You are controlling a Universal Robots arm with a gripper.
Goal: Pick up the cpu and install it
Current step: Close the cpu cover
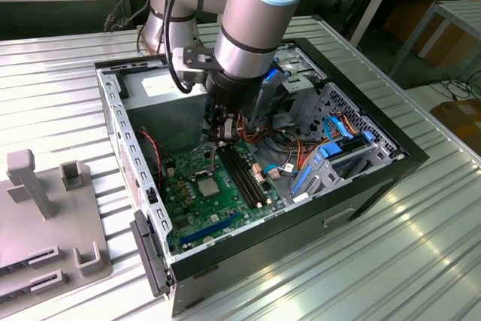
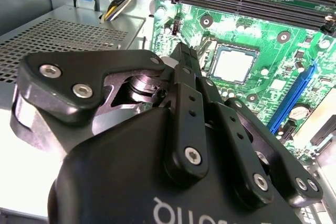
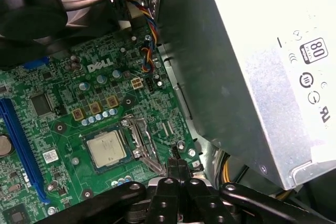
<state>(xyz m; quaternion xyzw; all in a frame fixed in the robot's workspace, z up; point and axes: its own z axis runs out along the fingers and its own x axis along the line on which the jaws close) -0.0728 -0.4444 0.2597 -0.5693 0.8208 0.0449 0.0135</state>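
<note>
Your end effector [image 2: 184, 56] has its fingers pinched together with nothing between them. It hangs low over the motherboard [image 3: 63, 103] inside the open computer case [image 1: 406, 157] on the bench [image 1: 60, 73]. The cpu [image 3: 106, 149] lies flat in its socket, just beside the fingertips and below them, on the side away from the grey power supply [image 3: 252, 77]. It is square, so you have no long axis to line up. You count one cpu, one socket, one arm, one end effector.
</note>
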